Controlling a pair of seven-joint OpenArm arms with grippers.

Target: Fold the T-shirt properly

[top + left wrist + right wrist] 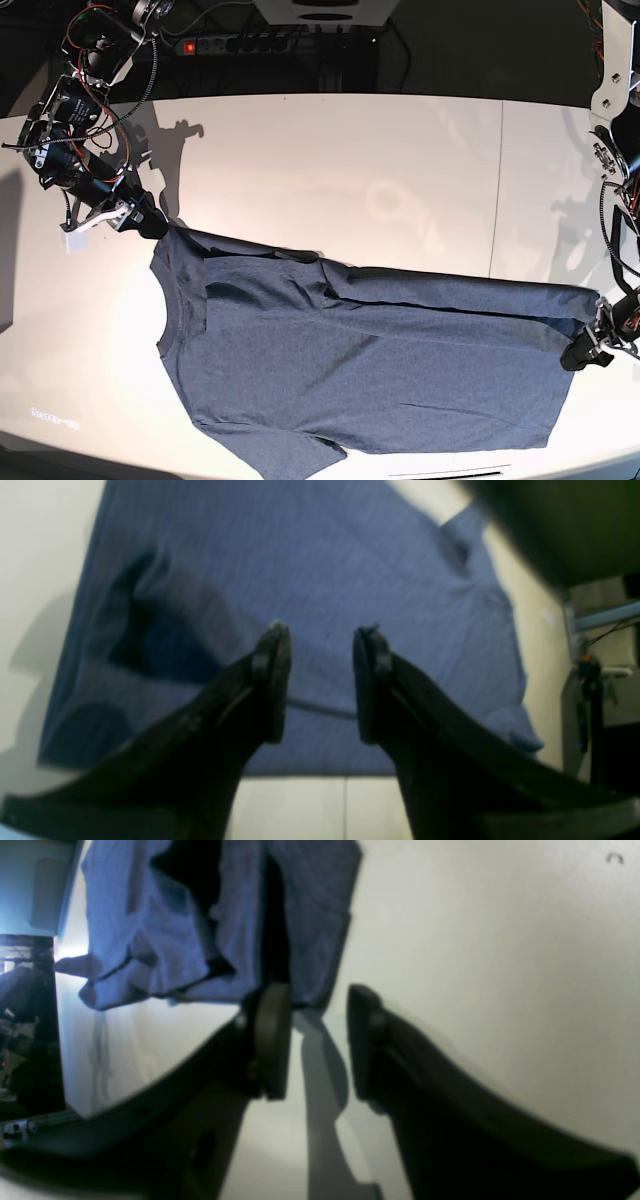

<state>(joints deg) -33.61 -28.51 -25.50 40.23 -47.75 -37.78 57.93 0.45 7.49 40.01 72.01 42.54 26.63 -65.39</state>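
- Standing parted in its wrist view, the left gripper (321,680) has its two black fingers (272,680) apart with a clear gap between them, and only cloth lying below shows through that gap; nothing is clamped.
- From the base view, the left gripper (588,347) sits at the far end of the T-shirt (370,370), at the hem corner; whether it touches the cloth cannot be told.
- The right gripper (314,1040) likewise has its jaws spread, with bare white table (475,940) visible between the fingers; no cloth sits in the gap.
- In the base view the right gripper (145,218) is at the shirt's upper shoulder corner, just beside the fabric edge; contact cannot be confirmed.
- The T-shirt (310,570) is slate-blue, heathered and unprinted. It lies flat on the table (350,170), stretched lengthwise between the two grippers.
- Its round collar (165,330) points toward the right arm's side.
- One sleeve (290,460) reaches toward the table's near edge.
- The far long edge is turned inward, forming a folded band (450,292) along the top of the shirt.
- Cables and a power strip (270,45) lie beyond the table's far edge.
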